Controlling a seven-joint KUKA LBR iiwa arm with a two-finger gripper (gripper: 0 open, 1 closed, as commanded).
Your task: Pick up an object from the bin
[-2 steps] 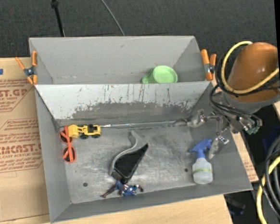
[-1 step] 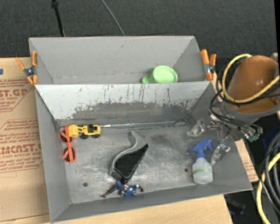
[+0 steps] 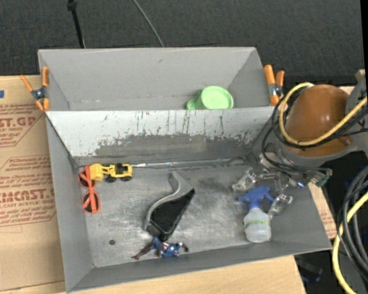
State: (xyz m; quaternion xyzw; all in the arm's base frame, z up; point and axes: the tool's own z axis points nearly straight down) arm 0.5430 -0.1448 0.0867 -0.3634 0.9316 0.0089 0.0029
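Camera view, looking down into the grey metal bin (image 3: 69, 184). I see the arm entering from the right, its brown-orange wrist cover (image 3: 315, 120) ringed by yellow cables (image 3: 289, 113). The tool (image 3: 262, 191) sits low in the right part of the near compartment, directly over the blue trigger head (image 3: 251, 197) of a small spray bottle (image 3: 257, 225). From this angle I cannot tell whether the tool is apart, together or clamped on anything.

The bottle lies on its side on the bin floor near the right wall. Its pale, translucent body points toward the near edge and its blue head lies under the tool.

Left of the bottle, near the middle of the floor, lies 1 black curved object (image 3: 170, 211) with a grey tail. A small blue figure (image 3: 165, 248) rests just beside its lower end, against the near wall. Well apart, by the left wall, I note 1 yellow toy truck (image 3: 113, 172) and 1 orange looped plastic piece (image 3: 89, 192), close together. Beyond the divider (image 3: 156, 110), the far compartment holds 1 green cup (image 3: 215, 98).
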